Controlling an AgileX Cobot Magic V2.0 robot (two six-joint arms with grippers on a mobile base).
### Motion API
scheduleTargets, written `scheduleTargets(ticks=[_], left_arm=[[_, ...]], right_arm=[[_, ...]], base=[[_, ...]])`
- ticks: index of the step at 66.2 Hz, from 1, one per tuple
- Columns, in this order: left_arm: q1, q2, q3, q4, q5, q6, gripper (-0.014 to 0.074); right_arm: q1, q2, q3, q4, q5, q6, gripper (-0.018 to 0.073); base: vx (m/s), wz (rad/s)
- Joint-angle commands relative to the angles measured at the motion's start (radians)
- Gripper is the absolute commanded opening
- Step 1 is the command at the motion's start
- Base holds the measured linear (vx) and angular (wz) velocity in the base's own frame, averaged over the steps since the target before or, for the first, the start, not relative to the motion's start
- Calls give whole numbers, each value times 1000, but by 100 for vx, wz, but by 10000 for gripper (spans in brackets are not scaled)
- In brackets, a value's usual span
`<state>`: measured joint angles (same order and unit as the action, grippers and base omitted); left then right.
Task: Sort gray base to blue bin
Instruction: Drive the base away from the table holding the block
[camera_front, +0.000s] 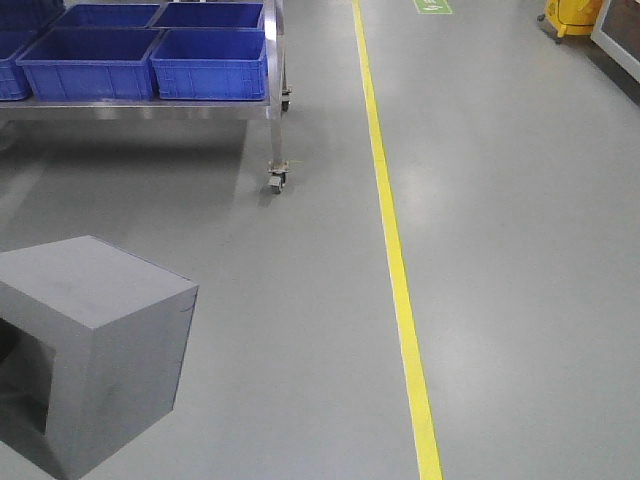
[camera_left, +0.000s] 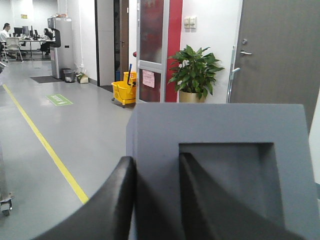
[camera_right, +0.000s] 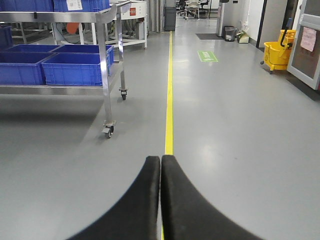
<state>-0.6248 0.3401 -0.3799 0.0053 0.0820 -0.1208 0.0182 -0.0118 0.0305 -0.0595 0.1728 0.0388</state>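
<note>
The gray base (camera_front: 100, 330) fills the lower left of the front view. It is matte, plain-sided and near-cubic, with no clear long axis, and its square recess faces lower left. The left fingers (camera_left: 112, 200) pinch one recess wall. The right fingers (camera_right: 145, 200) are pressed together, empty. A blue bin (camera_front: 210, 65) rests on a wheeled steel cart (camera_front: 140, 110), upper left.

Yellow floor line (camera_front: 395, 250) runs past steel cart (camera_front: 140, 110) on casters. Mop bucket (camera_left: 124, 92), potted plant (camera_left: 194, 72) and gray door (camera_left: 280, 50) stand along wall. Possibly 2 seated people (camera_left: 6, 31) far back.
</note>
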Motion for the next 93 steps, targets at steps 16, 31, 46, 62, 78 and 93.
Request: scheduleTargets(ticks=[16,31,46,62,78,93], left_arm=[[-6,3,-29,-5,-109,-11,-6],[-6,3,-29,-5,-109,-11,-6],[-6,3,-29,-5,-109,-11,-6],[-6,3,-29,-5,-109,-11,-6],[-6,3,-29,-5,-109,-11,-6],[-6,3,-29,-5,-109,-11,-6]], right_arm=[[-5,-12,14,-6,-74,-5,-9],[-5,-12,14,-6,-74,-5,-9],[-5,-12,14,-6,-74,-5,-9],[-5,-12,14,-6,-74,-5,-9],[-5,-12,14,-6,-74,-5,-9],[-5,-12,14,-6,-74,-5,-9]], base=[[40,1],[41,0],[43,0],[43,-1],[43,1],[43,2]])
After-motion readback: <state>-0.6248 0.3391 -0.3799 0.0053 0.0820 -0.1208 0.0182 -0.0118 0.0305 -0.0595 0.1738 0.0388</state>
